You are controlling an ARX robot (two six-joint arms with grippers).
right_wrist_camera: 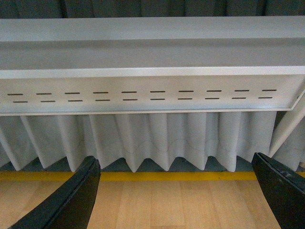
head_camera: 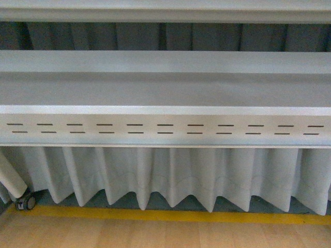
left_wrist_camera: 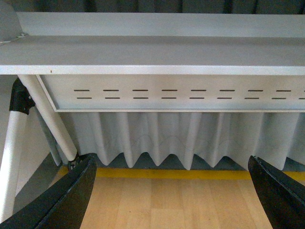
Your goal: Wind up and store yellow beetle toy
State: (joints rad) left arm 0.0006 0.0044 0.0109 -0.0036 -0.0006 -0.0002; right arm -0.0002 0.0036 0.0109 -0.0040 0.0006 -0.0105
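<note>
The yellow beetle toy does not show in any of the three views, so where it sits cannot be told. All the cameras look low at the front of a white table (head_camera: pixel 165 93), whose top is seen nearly edge-on and hides whatever may stand on it. The left pincer (left_wrist_camera: pixel 170 167) is spread wide and holds nothing, its two dark, smooth, curved fingers (left_wrist_camera: pixel 71 195) framing bare floor. The right pincer (right_wrist_camera: pixel 175 161) is equally wide and empty, with fingers of the same black, faintly glossy make. Both point toward the table's near edge rather than down onto it, which reads as a rest or start pose: jaws ready to close on something, arms kept low and clear of the top. The wind-up step looks not yet begun. The table is matte painted metal, flat and long, and under its edge runs a panel (head_camera: pixel 165 129) cut with two rows of short dark slots. Below hangs a pale cloth skirt (head_camera: pixel 170 175) in soft, regular pleats with a scalloped hem. A yellow stripe (head_camera: pixel 170 216) borders the light wood-grain floor (head_camera: pixel 155 235). At far left a round white tubular leg (left_wrist_camera: pixel 47 119) slants down to a small caster (head_camera: pixel 25 202).
</note>
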